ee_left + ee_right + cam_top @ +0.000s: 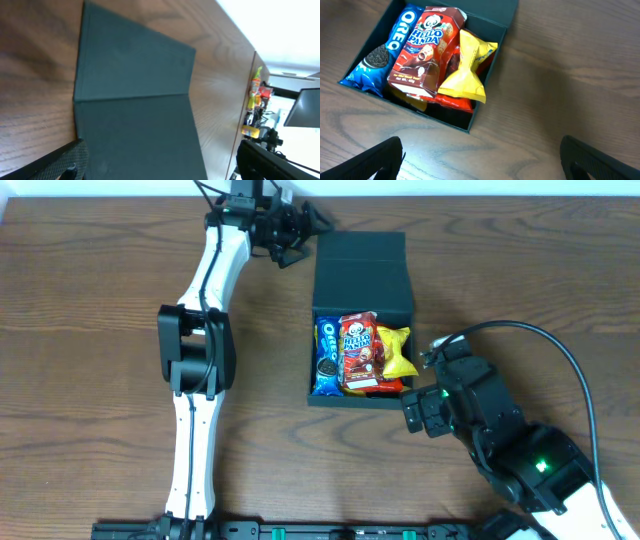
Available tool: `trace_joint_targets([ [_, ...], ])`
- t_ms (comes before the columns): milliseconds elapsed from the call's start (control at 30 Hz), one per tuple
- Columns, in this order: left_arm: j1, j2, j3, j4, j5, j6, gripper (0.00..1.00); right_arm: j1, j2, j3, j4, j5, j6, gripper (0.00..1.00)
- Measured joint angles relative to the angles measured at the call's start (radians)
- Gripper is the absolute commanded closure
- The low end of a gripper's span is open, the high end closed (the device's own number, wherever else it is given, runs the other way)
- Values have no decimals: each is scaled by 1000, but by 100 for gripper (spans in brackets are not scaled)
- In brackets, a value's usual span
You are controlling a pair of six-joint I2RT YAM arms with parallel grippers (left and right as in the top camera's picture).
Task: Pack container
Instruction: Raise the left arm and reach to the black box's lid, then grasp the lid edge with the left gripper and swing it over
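The dark teal container [356, 399] stands mid-table with its hinged lid [361, 272] flipped back flat. Inside it lie a blue Oreo packet [326, 356], a red Hello Panda packet [359, 350] and a yellow packet [397, 352]. My left gripper [305, 240] is open at the lid's far left corner; the left wrist view shows the lid [135, 100] between its spread fingers [62, 161]. My right gripper [424, 385] is open beside the box's front right corner, holding nothing. The right wrist view looks onto the Oreo packet [382, 47], Hello Panda packet [426, 47] and yellow packet [468, 70].
The wooden table [90, 330] runs all round the box. The left arm [200, 350] stretches along the left side. A black cable [560, 350] loops from the right arm over the right side.
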Motion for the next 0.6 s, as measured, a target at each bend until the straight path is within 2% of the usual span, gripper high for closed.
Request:
trace_joint_targets([
  [300,0,0,0,-142,-86,22,4,0,0,0,0,0,0,1],
  [600,-22,0,0,-147,-118,31,4,0,0,0,-4,0,0,1],
])
